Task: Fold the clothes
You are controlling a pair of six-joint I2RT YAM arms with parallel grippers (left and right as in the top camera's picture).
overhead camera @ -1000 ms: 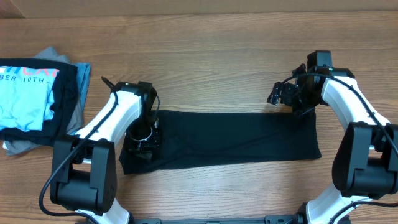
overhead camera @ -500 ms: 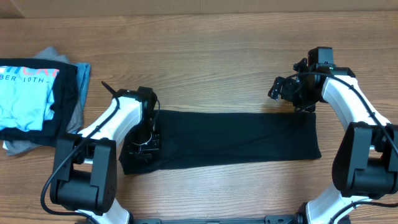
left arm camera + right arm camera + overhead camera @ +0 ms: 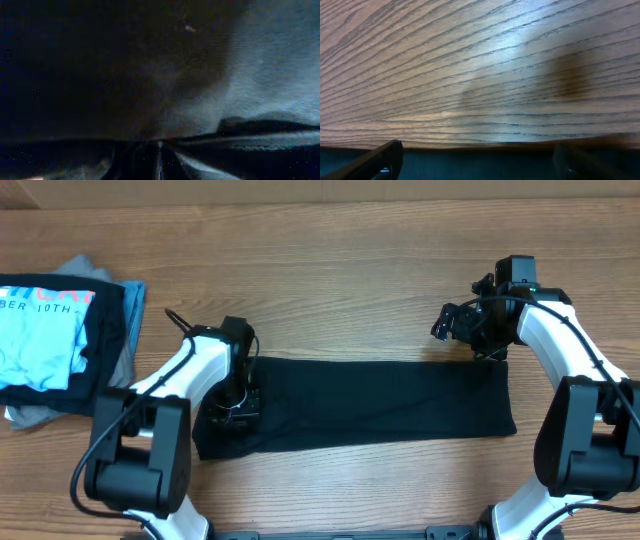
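Note:
The clothes show as one black garment folded into a long strip across the table's near middle. My left gripper presses down on its left end and is shut on a pinch of the fabric. In the left wrist view the dark cloth fills the frame and gathers into folds at the gripper. My right gripper stands open over the strip's far right corner. In the right wrist view, its fingers straddle the garment's far edge, with nothing held.
A pile of folded clothes lies at the left edge: a light blue T-shirt with dark and red lettering on top, a black layer under it, and a grey garment at the bottom. Bare wooden table stretches behind the strip.
The left arm has edged slightly to the right and away from me at the strip's left end, staying shut. The right gripper moved a little away from me, then held still.

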